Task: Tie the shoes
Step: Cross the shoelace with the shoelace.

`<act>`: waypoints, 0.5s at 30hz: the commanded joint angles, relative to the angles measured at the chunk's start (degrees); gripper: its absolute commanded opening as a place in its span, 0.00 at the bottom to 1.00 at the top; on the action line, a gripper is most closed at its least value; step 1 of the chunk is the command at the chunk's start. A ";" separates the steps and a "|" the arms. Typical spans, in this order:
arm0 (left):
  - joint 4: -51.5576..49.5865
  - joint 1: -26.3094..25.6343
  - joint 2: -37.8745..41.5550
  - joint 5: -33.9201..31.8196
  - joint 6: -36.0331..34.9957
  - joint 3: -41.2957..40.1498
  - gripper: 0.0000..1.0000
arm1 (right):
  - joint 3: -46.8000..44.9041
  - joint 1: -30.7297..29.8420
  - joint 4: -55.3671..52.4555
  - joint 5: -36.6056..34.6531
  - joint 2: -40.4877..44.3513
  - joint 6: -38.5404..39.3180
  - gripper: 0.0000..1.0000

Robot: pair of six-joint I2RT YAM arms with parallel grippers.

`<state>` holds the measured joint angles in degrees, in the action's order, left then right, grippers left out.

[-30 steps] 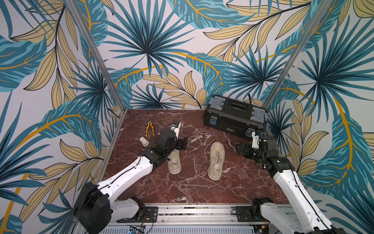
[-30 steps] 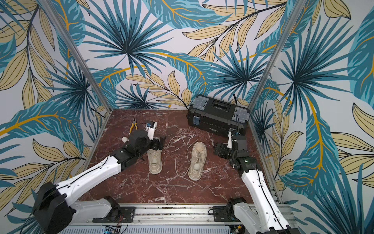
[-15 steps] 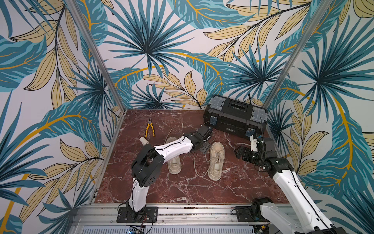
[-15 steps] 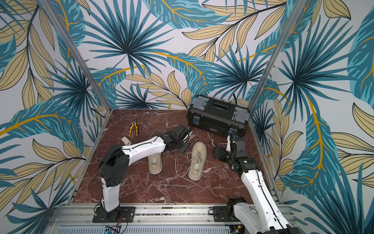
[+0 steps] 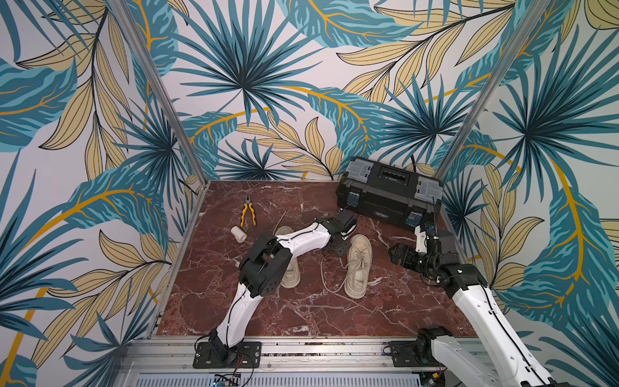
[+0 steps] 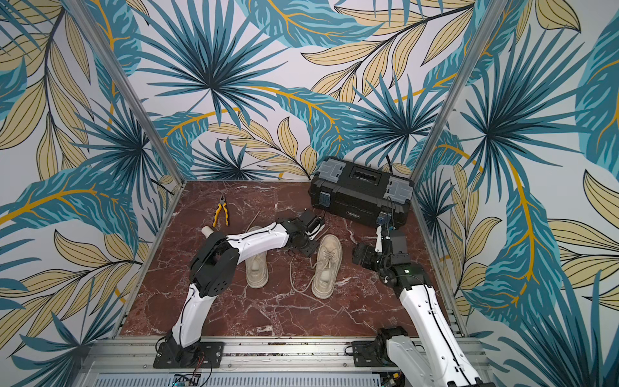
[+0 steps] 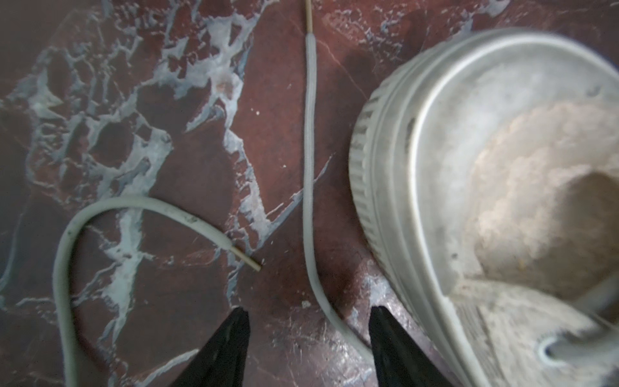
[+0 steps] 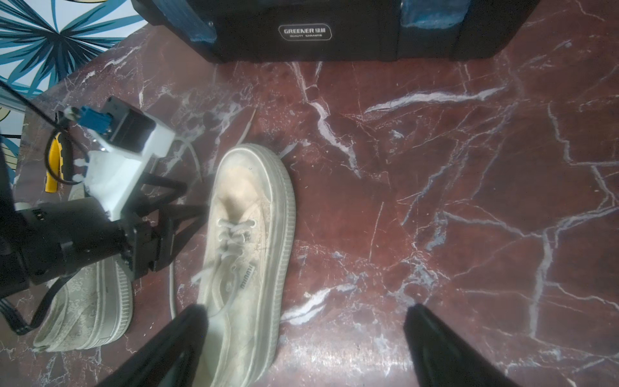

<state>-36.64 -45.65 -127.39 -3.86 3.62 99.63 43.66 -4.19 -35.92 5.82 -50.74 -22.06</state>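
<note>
Beige and worn, the shoe at centre-left (image 5: 290, 273) is lying partly under our left arm (image 5: 301, 239) on the red marble tabletop (image 5: 301, 318). Our left end effector (image 7: 306, 315) is hanging open just left of the second shoe (image 5: 359, 264), with a loose lace (image 7: 308, 150) running between its fingertips. Further right, our right end effector (image 8: 306, 310) is standing wide open beside that shoe, gripping nothing.

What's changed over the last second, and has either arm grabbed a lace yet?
The left gripper swung from the left shoe across to the toe of the right shoe; its jaws narrowed, straddling a lace, nothing gripped. The right gripper barely shifted, jaws open; pliers, toolbox, both shoes unmoved.
</note>
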 commanded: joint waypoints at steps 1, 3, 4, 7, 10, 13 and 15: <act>-1.26 -0.05 -1.52 1.08 -0.45 4.68 0.61 | -1.44 -0.30 -0.81 -0.48 0.97 -0.70 0.97; -1.40 -0.23 -2.36 0.63 -0.38 5.42 0.58 | -1.47 -0.32 -0.82 -0.57 1.08 -0.87 0.97; -1.46 -0.32 -2.87 0.15 -0.30 5.76 0.58 | -1.40 -0.30 -0.82 -0.61 1.13 -1.05 0.97; -1.67 -0.32 -4.31 -0.99 -0.19 6.59 0.54 | -1.44 -0.30 -0.81 -0.21 1.25 -1.59 0.97; -1.72 -0.40 -5.49 -1.90 -0.10 6.61 0.49 | -1.36 -0.30 -1.07 0.17 1.84 -2.31 0.97; -1.94 -0.37 -6.24 -4.28 0.29 5.96 0.45 | -0.72 -0.34 -1.83 0.34 3.06 -2.88 0.97; -1.82 -0.32 -6.29 -4.73 0.81 5.39 0.41 | -0.19 -0.30 -2.67 -0.09 4.08 -2.96 0.97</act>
<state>-37.08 -45.78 -131.85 -5.89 3.92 104.20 43.57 -4.19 -36.42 5.85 -48.27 -23.94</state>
